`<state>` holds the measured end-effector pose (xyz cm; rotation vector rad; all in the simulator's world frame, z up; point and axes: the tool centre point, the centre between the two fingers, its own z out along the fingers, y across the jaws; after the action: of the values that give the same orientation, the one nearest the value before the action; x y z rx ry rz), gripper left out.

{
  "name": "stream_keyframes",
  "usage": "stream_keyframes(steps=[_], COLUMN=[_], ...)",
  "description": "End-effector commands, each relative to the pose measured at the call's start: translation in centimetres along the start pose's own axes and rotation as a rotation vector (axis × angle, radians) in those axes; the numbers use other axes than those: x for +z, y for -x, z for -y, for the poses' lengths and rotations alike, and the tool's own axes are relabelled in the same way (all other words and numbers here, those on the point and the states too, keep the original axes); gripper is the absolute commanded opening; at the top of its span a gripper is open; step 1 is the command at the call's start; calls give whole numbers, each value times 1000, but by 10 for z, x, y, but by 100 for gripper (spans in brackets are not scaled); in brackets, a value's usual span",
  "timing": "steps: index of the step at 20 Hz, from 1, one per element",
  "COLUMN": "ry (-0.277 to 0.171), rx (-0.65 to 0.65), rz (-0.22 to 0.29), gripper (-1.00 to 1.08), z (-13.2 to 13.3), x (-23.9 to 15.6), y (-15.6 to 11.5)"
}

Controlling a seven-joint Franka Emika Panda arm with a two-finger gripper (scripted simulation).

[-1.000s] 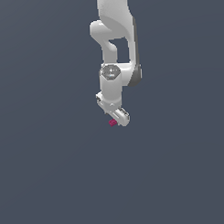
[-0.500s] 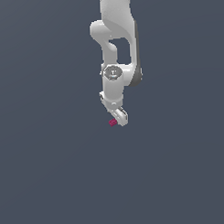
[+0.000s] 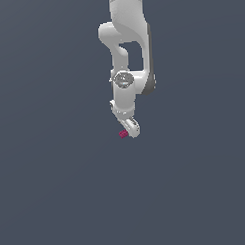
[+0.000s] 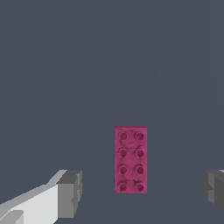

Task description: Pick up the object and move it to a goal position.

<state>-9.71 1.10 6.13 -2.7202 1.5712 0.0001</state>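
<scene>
So the magenta stud brick [image 4: 131, 159] (two rows of four studs) is lying flat on the grey floor [image 4: 65, 65], and in the wrist view it sits between the two grey fingertips [image 4: 70, 192], which are spread wide and well apart from it on both sides, nothing touching yet. In the exterior view the brick [image 3: 123, 134] peeks out at about 8 o'clock from the tip of the white gripper [image 3: 132, 128], right under the Panda arm [image 3: 127, 54]. My worry: the brick looks closer to one pad than the other, so if the pinch comes in off-centre the nearer pad hits first and could shove or twist it. Also hard to judge height from here, so closing too high might only clip the studs and let it slip out on the lift.
</scene>
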Motion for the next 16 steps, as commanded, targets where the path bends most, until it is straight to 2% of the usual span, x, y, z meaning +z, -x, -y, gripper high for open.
stream_keyframes(steps=[1,10,16], ry=[0,0,0], rx=[1,4,5], rz=[0,0,0], gripper=[100,100,100], z=[0,-1,-1], x=[4,40,49], y=[0,1,0])
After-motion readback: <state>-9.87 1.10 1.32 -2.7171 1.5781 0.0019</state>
